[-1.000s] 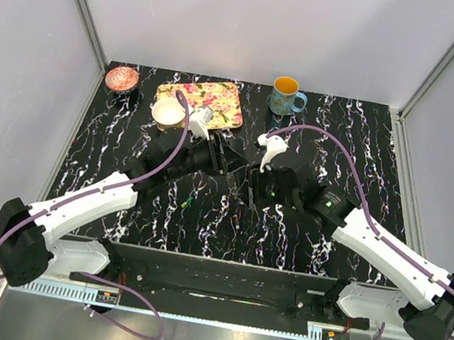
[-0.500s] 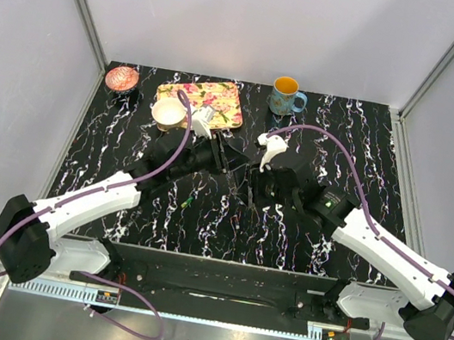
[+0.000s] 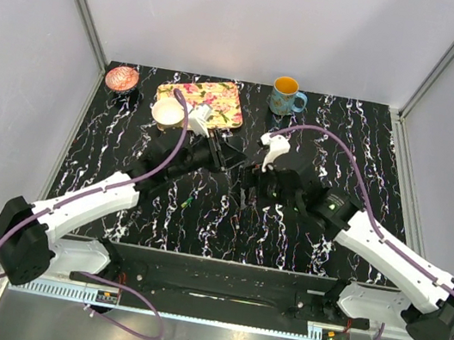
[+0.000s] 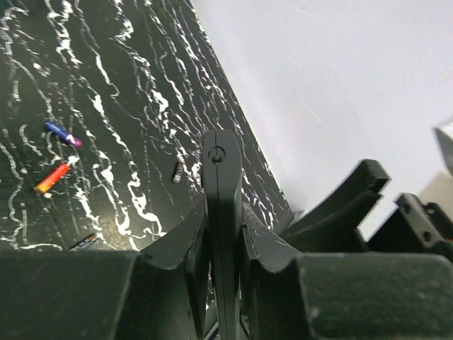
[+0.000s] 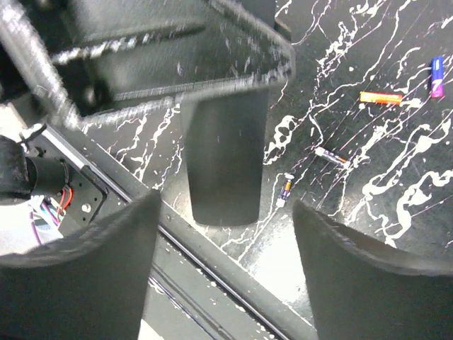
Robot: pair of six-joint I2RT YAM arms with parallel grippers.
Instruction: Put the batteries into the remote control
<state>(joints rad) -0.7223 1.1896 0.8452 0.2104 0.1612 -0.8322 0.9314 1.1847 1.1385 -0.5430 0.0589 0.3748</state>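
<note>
My left gripper [image 3: 225, 158] is shut on the remote control [image 4: 221, 205], a slim black bar held edge-on between its fingers [image 4: 170, 262] and sticking out past them over the table. My right gripper [image 3: 247, 184] is open and empty [image 5: 226, 241]; the remote's blunt end [image 5: 223, 159] hangs just ahead of the gap between its jaws, apart from them. On the table lie an orange-red battery [image 4: 52, 178] [image 5: 381, 98], a purple-blue battery [image 4: 64, 134] [image 5: 437, 67] and two small dark ones [image 5: 331, 156] [image 5: 287, 188]. A green battery [image 3: 187, 203] lies nearer the front.
A floral tray [image 3: 226, 96], a white bowl [image 3: 167, 112] and a pink dish [image 3: 122, 77] sit at the back left. A blue mug [image 3: 285, 97] stands at the back centre. The metal front rail [image 5: 233, 276] runs along the front of the table.
My right gripper has opened wider. The left gripper has closed on the remote in about the same place.
</note>
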